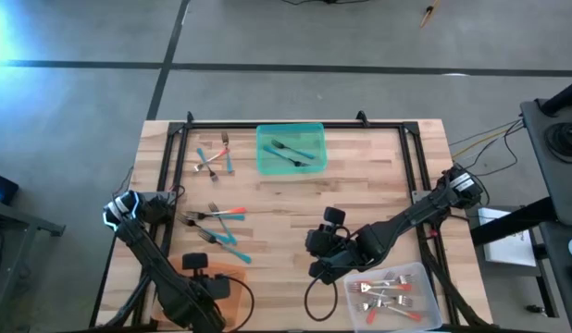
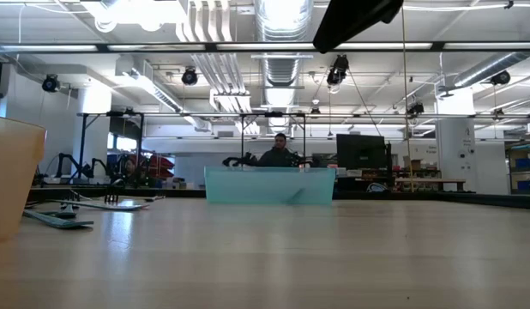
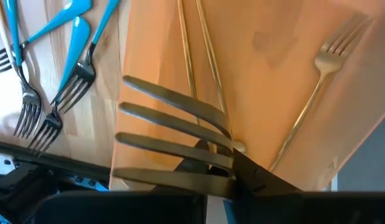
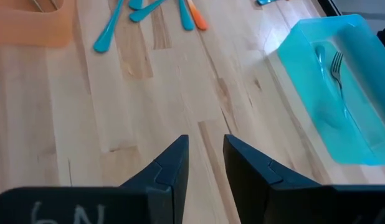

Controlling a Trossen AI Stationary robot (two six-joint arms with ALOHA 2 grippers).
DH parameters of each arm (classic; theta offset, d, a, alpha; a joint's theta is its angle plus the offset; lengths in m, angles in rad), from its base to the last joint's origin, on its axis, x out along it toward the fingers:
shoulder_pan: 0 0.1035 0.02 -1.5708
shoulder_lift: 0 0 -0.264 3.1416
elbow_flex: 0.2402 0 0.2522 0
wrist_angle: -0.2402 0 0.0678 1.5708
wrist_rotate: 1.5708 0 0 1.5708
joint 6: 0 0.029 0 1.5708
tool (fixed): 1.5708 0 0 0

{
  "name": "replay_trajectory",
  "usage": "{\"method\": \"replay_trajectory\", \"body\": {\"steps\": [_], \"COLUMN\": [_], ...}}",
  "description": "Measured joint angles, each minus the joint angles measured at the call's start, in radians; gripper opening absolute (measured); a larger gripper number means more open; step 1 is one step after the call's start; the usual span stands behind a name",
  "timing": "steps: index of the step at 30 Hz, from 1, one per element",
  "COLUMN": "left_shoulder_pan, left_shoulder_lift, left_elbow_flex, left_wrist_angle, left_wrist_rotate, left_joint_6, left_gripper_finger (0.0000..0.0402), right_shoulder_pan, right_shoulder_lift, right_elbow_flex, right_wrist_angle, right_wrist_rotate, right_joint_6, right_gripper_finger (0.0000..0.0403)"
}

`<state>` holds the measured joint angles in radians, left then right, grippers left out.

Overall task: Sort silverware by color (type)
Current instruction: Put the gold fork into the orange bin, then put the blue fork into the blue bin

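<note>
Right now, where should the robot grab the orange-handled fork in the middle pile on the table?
Grab the coral-handled fork by its handle, from straight above. It lies flat, and the handle end sticks out toward the table's middle, with a teal handle close alongside it.

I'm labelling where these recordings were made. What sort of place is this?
Probably a robotics lab in a large open industrial hall: exposed ceiling ducts, a concrete floor around the wooden table, and a person at a monitor behind.
</note>
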<state>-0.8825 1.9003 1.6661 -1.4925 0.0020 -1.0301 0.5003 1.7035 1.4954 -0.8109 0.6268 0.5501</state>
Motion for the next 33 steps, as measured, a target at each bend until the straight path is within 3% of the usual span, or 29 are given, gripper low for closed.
{"method": "replay_trajectory", "body": {"steps": [6, 14, 18, 24, 28, 33], "left_shoulder_pan": [0.002, 0.002, 0.005, 0.052, 0.132, 0.271], "left_shoulder_lift": [0.000, 0.000, 0.000, -0.030, -0.083, -0.220], "left_elbow_flex": [-0.002, -0.002, 0.009, -0.016, -0.122, -0.359], "left_wrist_angle": [0.078, 0.058, -0.074, -0.077, -0.063, 0.000], "left_wrist_rotate": [-0.026, -0.053, -0.165, -0.393, -0.461, -0.463], "left_joint_6": [0.001, 0.008, 0.004, 0.096, 0.196, 0.269], "left_gripper_finger": [0.0025, 0.0077, 0.0097, 0.0105, 0.0105, 0.0104], "right_shoulder_pan": [0.000, 0.000, -0.003, -0.026, -0.055, -0.101], "right_shoulder_lift": [0.000, 0.000, 0.000, -0.012, -0.021, -0.034], "right_elbow_flex": [-0.023, -0.035, -0.035, -0.033, -0.033, -0.033], "right_wrist_angle": [0.000, 0.000, -0.001, -0.024, -0.075, -0.164], "right_wrist_rotate": [0.002, 0.002, 0.002, 0.004, 0.004, 0.004], "right_joint_6": [0.000, 0.000, -0.010, -0.012, -0.012, -0.009], "right_gripper_finger": [0.0091, 0.0091, 0.0091, 0.0091, 0.0091, 0.0091]}}
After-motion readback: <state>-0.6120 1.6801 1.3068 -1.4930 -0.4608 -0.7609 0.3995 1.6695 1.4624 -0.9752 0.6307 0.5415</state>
